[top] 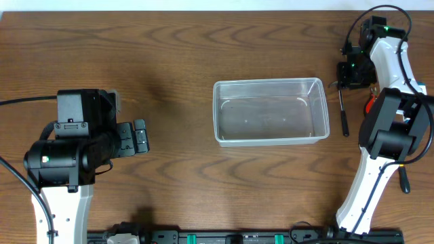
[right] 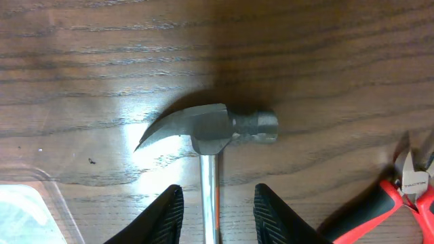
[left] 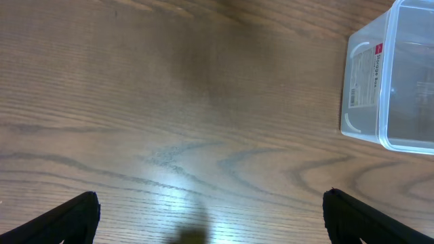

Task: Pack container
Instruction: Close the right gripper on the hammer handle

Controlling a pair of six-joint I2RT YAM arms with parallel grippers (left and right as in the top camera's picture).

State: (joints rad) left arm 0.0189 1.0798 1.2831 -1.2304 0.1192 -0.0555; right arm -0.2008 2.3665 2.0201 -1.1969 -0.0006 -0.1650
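The clear rectangular plastic container [top: 271,139] sits empty, central on the wooden bench [top: 169,54], the left fingers [left: 68,217] hang spread wide, and the right fingers [right: 168,215] straddle, open and untouching, the slick shaft of the steel claw hammer [right: 210,129], which could twist and slip once pinched.

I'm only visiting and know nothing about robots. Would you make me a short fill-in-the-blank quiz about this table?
1. The clear container is ____ inside.
2. The right arm's fingers straddle the shaft of a ____.
3. The pliers beside that tool have ____ handles.
4. The left arm's fingers stand ____, gripping nothing.
Missing words: empty; hammer; red; open.
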